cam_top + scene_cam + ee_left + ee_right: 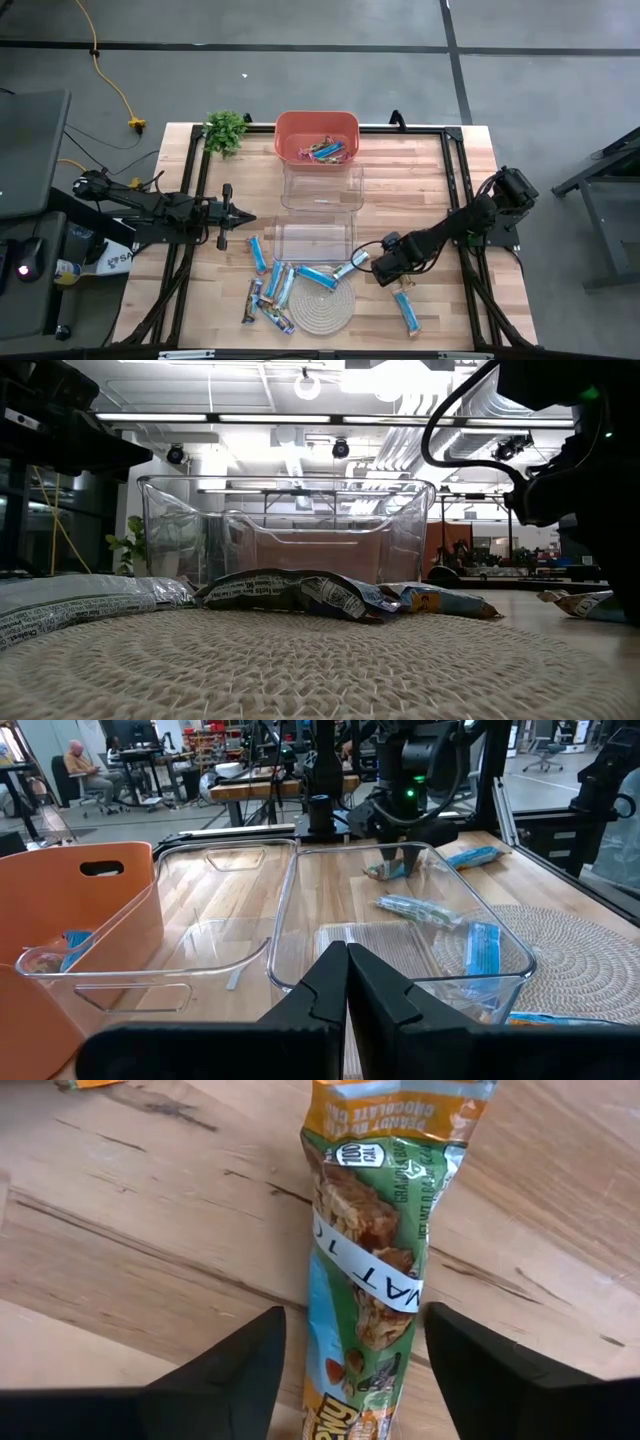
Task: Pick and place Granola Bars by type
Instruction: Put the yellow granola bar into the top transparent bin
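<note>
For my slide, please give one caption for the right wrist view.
Open right gripper straddles a green-and-orange granola bar lying on the wooden table.

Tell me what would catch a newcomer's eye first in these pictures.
Probably the right hand, fingers open on either side of a green and orange granola bar on the wood near the front clear bin. Next, the scatter of light blue bars beside and on the woven rope coaster at the table's front. Then the orange bin at the back, already holding a few bars.
</note>
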`<action>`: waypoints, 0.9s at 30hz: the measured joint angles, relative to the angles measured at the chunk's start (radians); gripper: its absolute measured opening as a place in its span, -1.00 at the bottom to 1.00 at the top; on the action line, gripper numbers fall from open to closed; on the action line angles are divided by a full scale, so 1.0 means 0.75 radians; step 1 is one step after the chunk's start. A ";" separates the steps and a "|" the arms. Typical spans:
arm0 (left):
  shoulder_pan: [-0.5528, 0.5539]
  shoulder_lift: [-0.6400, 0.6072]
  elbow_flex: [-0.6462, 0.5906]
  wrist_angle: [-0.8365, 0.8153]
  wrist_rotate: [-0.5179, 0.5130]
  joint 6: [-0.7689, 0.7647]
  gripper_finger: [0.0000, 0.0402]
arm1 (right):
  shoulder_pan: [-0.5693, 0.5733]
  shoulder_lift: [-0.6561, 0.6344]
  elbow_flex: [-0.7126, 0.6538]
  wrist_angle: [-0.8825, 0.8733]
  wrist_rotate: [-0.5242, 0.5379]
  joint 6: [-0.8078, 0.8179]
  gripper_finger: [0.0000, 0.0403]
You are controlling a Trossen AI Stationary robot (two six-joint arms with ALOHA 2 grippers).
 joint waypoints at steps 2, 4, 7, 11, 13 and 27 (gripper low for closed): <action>0.000 0.000 0.000 0.000 0.000 0.000 -0.96 | -0.001 0.000 0.000 0.000 -0.003 0.002 0.02; 0.000 0.000 0.000 0.000 0.000 0.000 -0.96 | -0.001 0.001 -0.001 0.000 -0.005 0.006 -0.04; 0.000 0.000 0.000 0.000 0.000 0.000 -0.96 | -0.001 0.002 -0.001 0.000 -0.008 0.008 -0.13; 0.000 0.000 0.000 0.000 0.000 0.000 -0.96 | -0.001 0.002 -0.001 -0.001 -0.013 0.008 -0.24; 0.000 0.000 0.000 0.000 0.000 0.000 -0.96 | -0.001 0.002 -0.002 -0.001 -0.019 0.008 -0.29; 0.000 0.000 0.000 0.000 0.000 0.000 -0.96 | 0.001 0.010 0.063 -0.062 -0.012 -0.031 -0.58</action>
